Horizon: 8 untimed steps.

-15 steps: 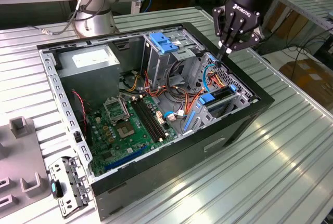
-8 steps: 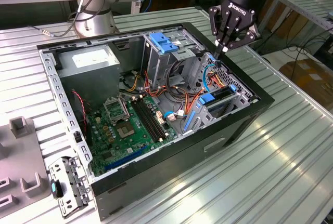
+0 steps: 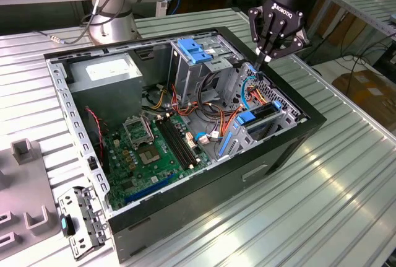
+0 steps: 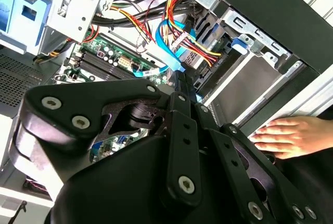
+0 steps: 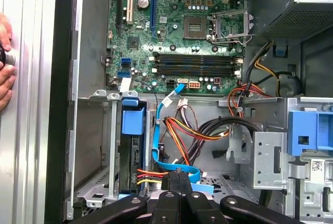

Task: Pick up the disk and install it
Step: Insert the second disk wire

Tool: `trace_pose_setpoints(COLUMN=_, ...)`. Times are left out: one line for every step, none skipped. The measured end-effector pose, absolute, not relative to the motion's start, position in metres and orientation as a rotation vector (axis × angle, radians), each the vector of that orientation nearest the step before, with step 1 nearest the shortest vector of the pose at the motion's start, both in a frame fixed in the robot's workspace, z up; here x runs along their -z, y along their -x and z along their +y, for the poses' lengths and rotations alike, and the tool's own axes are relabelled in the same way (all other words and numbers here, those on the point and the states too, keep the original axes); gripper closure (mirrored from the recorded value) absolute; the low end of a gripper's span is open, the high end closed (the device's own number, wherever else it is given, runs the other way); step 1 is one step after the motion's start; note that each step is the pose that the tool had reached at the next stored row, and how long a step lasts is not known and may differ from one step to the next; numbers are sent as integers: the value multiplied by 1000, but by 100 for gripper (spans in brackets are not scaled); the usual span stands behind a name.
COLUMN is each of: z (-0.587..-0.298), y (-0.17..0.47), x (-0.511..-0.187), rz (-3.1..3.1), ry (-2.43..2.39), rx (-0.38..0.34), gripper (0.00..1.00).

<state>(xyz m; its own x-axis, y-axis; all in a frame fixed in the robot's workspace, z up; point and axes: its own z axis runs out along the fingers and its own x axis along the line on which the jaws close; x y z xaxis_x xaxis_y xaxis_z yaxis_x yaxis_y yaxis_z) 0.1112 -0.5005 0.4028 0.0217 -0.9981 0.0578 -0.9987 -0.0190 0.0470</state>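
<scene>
Gripper [image 3: 267, 55] is hung over the open PC case [image 3: 291, 149], fingers [image 5: 177, 193] pinched pretty much shut right at the blue data cable [image 5: 158, 130]. Whether the cable's actually grabbed can't be told. The disk [image 3: 265, 115] looks to be seated in the drive cage [image 3: 281, 127] just below, blue rails showing.

Exterior view: high, oblique, well back from the open computer case [image 3: 185, 124]. Both wrist views: close, facing into it, sharing its motherboard [image 5: 177, 31].

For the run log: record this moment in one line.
gripper | fingers shut | at drive cage | computer case open | person's hand beside case
</scene>
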Motion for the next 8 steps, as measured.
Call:
trace_pose_setpoints(z=-500, y=-111, x=-402, rz=-2147, ry=-2191, rx=-13, gripper=89)
trace_pose_setpoints(z=-500, y=-111, x=-401, rz=-2145, ry=-2189, rx=-17, gripper=89)
trace_pose_setpoints(z=-500, y=-112, x=-400, rz=-2141, ry=-2185, rx=-25, gripper=89)
trace_pose_setpoints(z=-500, y=-112, x=-398, rz=-2138, ry=-2181, rx=-32, gripper=89)
trace_pose_setpoints(z=-500, y=-112, x=-397, rz=-2136, ry=-2178, rx=-38, gripper=89)
trace_pose_setpoints(z=-500, y=-112, x=-396, rz=-2132, ry=-2174, rx=-46, gripper=89)
trace_pose_setpoints(z=-500, y=-112, x=-396, rz=-2131, ry=-2173, rx=-48, gripper=89)
trace_pose_setpoints(z=-500, y=-112, x=-396, rz=-2131, ry=-2173, rx=-48, gripper=89)
